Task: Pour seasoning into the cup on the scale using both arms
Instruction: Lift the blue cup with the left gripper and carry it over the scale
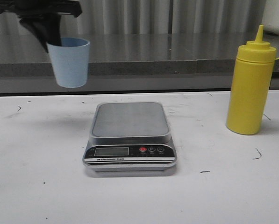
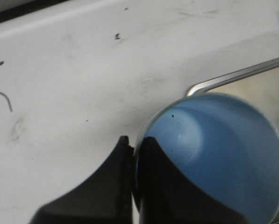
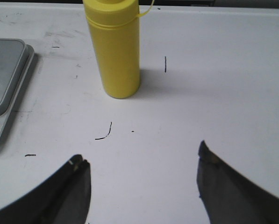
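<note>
The scale's point(image 1: 130, 137) display digits are too small to read.

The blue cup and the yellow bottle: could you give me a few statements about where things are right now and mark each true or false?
1. The left gripper holds the pale blue cup up in the air, to the left of the kitchen scale. True.
2. The cup already stands on the scale's steel platform. False: the platform is bare.
3. The yellow squeeze bottle stands upright on the white table, to the right of the scale. True.
4. The right gripper is clamped on the bottle. False: its fingers are spread apart, short of the bottle.
5. The cup is full of seasoning. False: the left wrist view shows it empty.
</note>
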Motion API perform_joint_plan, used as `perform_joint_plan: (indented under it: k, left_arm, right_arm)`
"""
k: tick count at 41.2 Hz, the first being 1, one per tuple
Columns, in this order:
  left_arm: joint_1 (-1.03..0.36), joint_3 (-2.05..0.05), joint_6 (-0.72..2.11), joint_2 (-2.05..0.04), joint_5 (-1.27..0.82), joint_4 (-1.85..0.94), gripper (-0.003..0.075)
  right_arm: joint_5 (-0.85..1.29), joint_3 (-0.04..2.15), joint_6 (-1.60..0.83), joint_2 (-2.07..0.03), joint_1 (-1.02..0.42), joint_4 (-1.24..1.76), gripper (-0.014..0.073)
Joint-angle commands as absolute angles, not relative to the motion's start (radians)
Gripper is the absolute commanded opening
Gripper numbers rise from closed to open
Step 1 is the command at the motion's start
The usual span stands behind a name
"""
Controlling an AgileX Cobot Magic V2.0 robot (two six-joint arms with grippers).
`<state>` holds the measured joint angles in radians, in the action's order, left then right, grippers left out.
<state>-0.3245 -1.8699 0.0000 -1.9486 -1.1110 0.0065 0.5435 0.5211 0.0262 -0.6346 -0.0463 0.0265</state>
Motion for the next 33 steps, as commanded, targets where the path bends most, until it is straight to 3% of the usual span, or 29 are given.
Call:
perform_joint_plan:
  k: [1, 13, 33]
  left_arm:
    - [-0.382, -1.916, 0.000, -1.884, -1.079, 0.000, -0.0020]
    - [-0.498, -1.916, -0.130, -1.925, -1.024, 0.008, -0.0020]
    - [-0.507, -1.916, -0.203, -2.040, -0.984, 0.008, -0.0020]
  right_arm:
    - [0.476, 0.548, 0.022, -0.640, -0.046, 0.025, 0.0508]
    - [0.476, 0.548, 0.022, -0.640, -0.046, 0.025, 0.0508]
    - [0.476, 0.548, 0.022, -0.640, -0.046, 0.025, 0.0508]
